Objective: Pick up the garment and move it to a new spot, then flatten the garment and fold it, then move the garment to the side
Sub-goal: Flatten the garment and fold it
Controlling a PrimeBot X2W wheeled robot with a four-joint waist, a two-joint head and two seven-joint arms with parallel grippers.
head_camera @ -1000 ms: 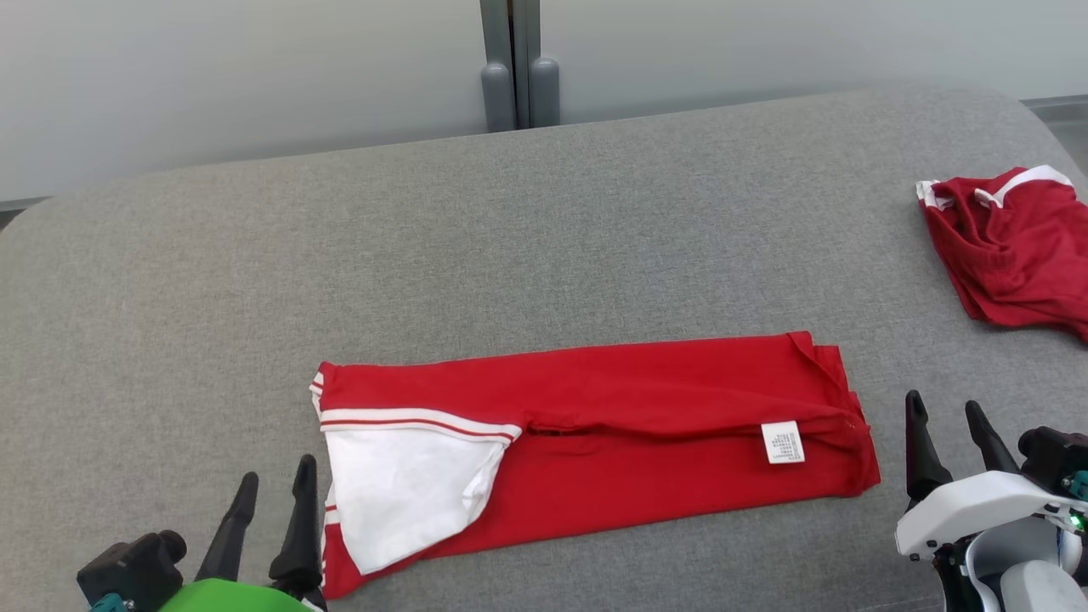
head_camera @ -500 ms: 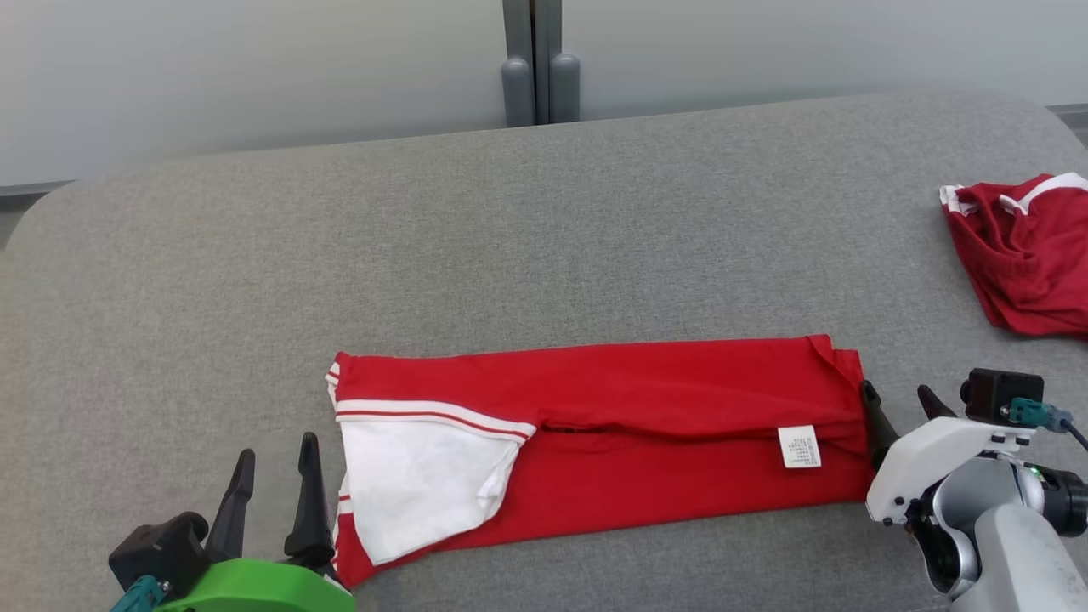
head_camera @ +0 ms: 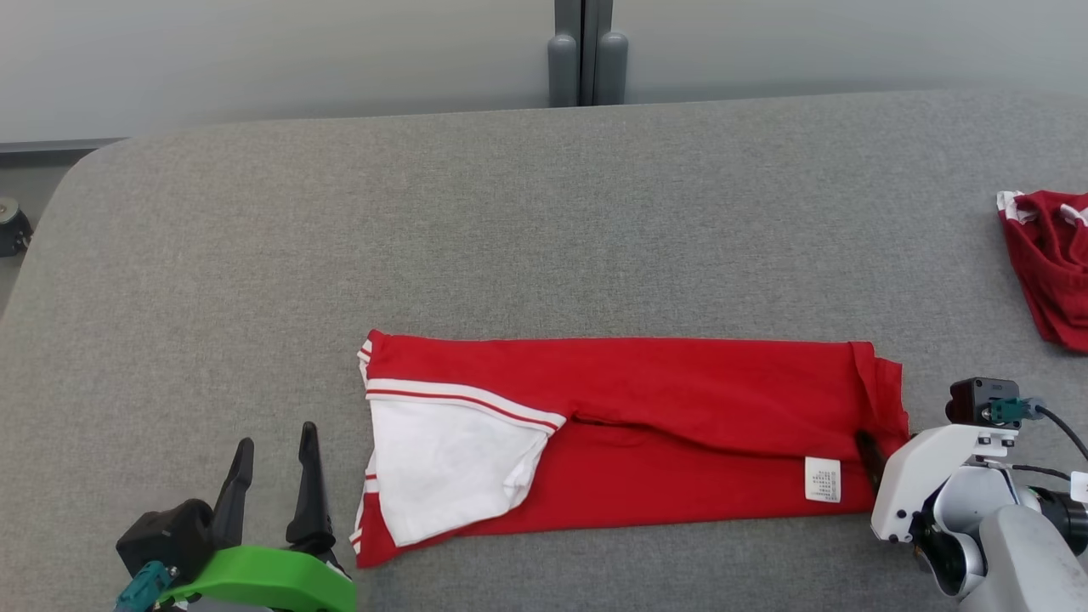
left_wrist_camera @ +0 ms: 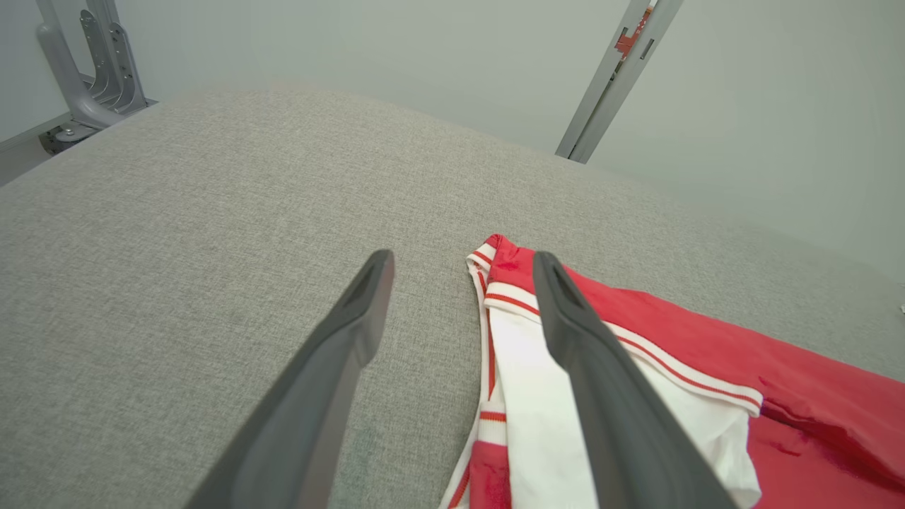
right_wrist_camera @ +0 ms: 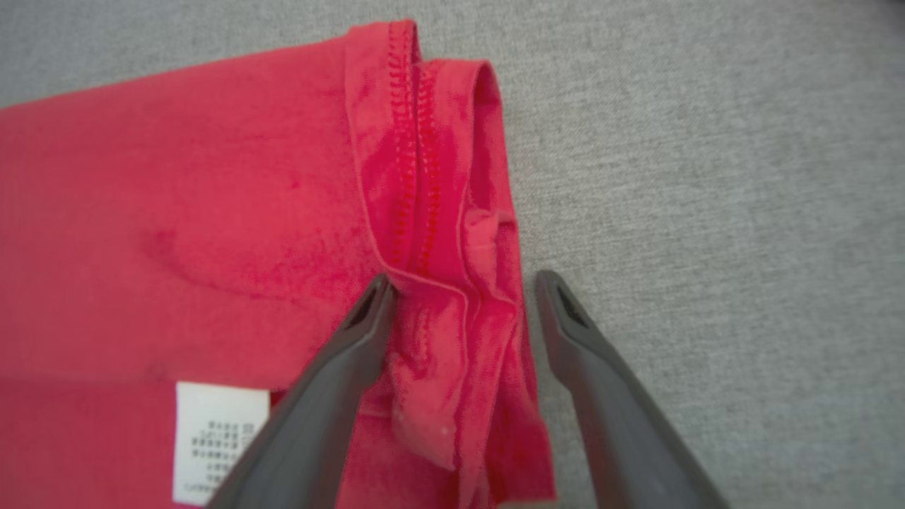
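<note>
Since the red shirt (head_camera: 629, 442) lies folded into a long band across the near part of the grey cushioned surface (head_camera: 544, 212), each gripper stands at one of its short ends, which reads as the set-up for a crosswise fold.

The right gripper (right_wrist_camera: 463, 283) is spread wide and holds nothing. One finger is over the stitched hem (right_wrist_camera: 424, 141) near the care label (head_camera: 822, 478) and the other is over bare grey cloth just beside the edge, so the hem's bunched layers lie between them. Whether the tips touch the fabric is hard to tell.

The left gripper (head_camera: 276, 435) is also released and empty. It hovers beside the opposite end, both fingers over bare surface just left of the white panel (head_camera: 442, 476) with striped trim.

Behind the band the surface is broad and bare, giving free room for carrying an end across. A second red garment (head_camera: 1050, 272) lies crumpled at the far right, well apart. The surface's rounded left corner is also well apart from the shirt.
</note>
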